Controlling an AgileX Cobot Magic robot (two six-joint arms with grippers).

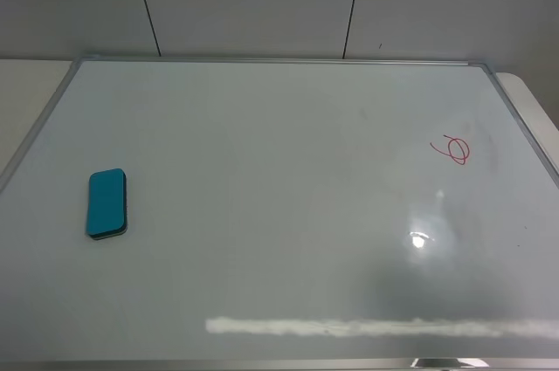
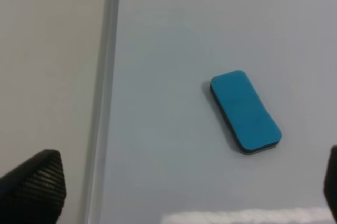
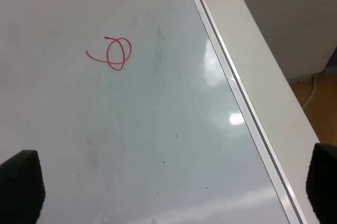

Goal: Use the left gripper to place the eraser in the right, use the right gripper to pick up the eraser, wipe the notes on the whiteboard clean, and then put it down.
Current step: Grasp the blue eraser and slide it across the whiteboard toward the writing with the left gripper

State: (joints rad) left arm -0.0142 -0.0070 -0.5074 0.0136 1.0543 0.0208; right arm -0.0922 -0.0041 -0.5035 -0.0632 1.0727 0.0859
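Observation:
A teal eraser (image 1: 107, 203) with a dark base lies flat on the left part of the whiteboard (image 1: 279, 170). A red scribbled note (image 1: 452, 149) is drawn on the board's right part. Neither gripper shows in the exterior high view. In the left wrist view, my left gripper (image 2: 181, 192) is open and empty, hovering above the board short of the eraser (image 2: 245, 111). In the right wrist view, my right gripper (image 3: 171, 187) is open and empty above the board, with the red note (image 3: 113, 52) ahead of it.
The whiteboard's metal frame runs along its left edge (image 2: 102, 103) and right edge (image 3: 237, 87), with the cream table (image 3: 263, 50) beyond. Light glare and a bright strip (image 1: 367, 327) lie near the board's front edge. A wall (image 1: 262, 4) stands behind.

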